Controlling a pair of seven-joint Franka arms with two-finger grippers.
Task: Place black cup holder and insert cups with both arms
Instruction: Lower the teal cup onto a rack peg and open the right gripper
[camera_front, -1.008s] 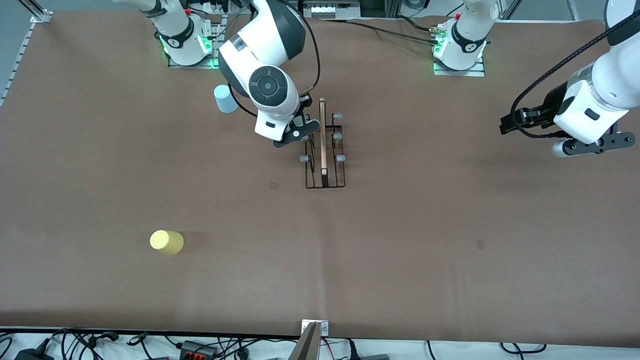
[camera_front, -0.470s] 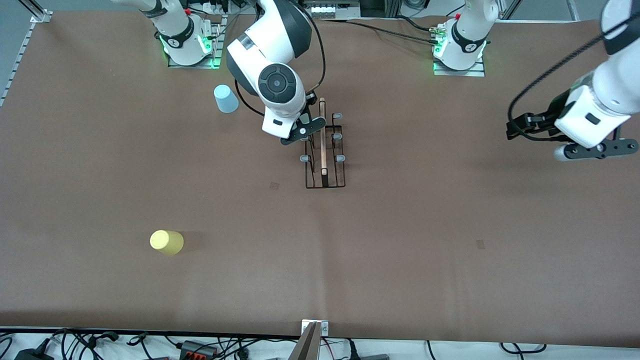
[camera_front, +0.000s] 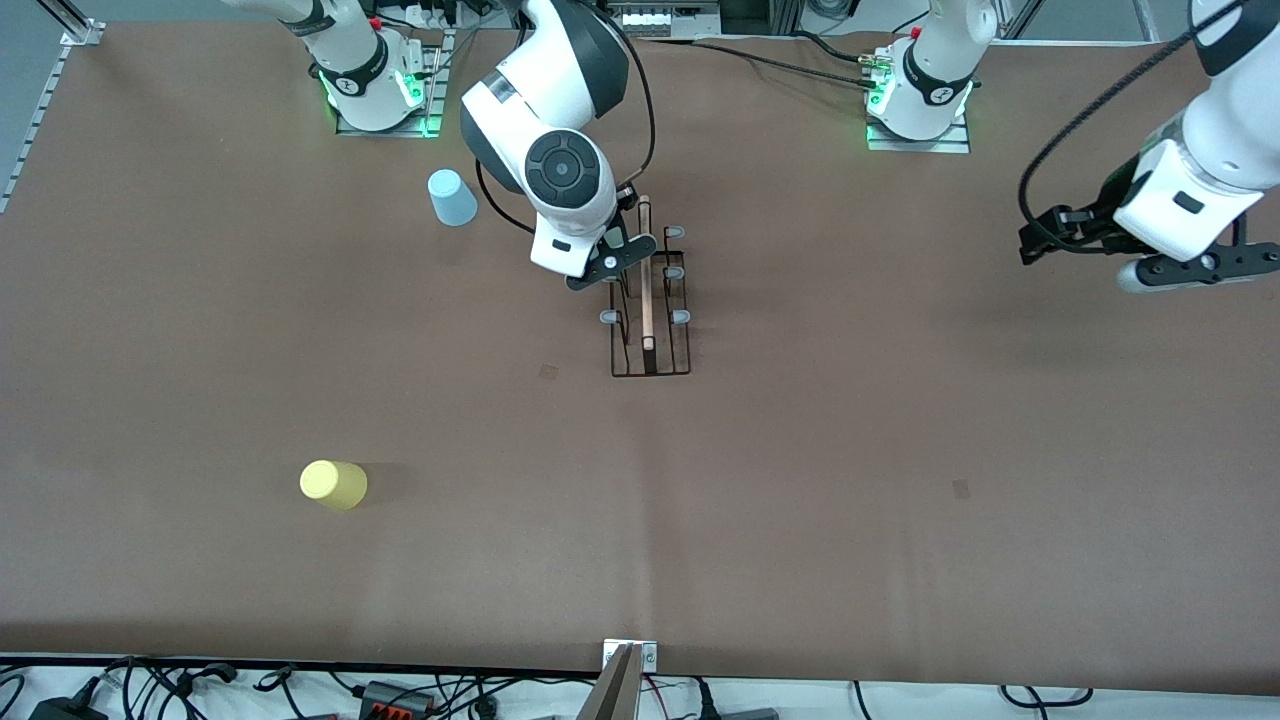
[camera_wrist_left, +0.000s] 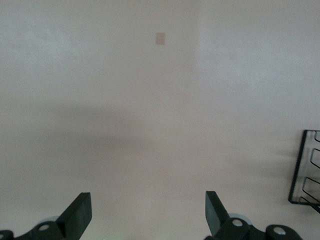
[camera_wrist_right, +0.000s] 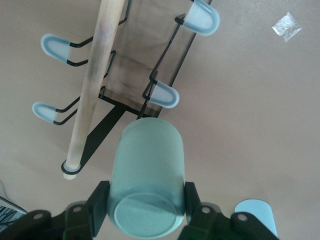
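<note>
Fig.: rack (camera_front: 650, 310) stands upper centre of front view. R gripper (camera_wrist_right: 145, 200) pinches mint cup (camera_wrist_right: 145, 180) just over a peg (camera_wrist_right: 164, 95); step = first cup insertion. Next: align mouth w/ peg, lower. L gripper (camera_wrist_left: 148, 220) spread, empty, waits upper right. Yellow cup (camera_front: 333, 484) lower left, blue cup (camera_front: 452, 197) upper left.

Right gripper (camera_wrist_right: 145, 200) jaws clamped, arm reaching mid-table; left gripper (camera_wrist_left: 148, 212) jaws wide, aloft.

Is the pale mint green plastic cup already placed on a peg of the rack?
No, the right gripper holds the mint cup beside a grey-tipped peg.
</note>
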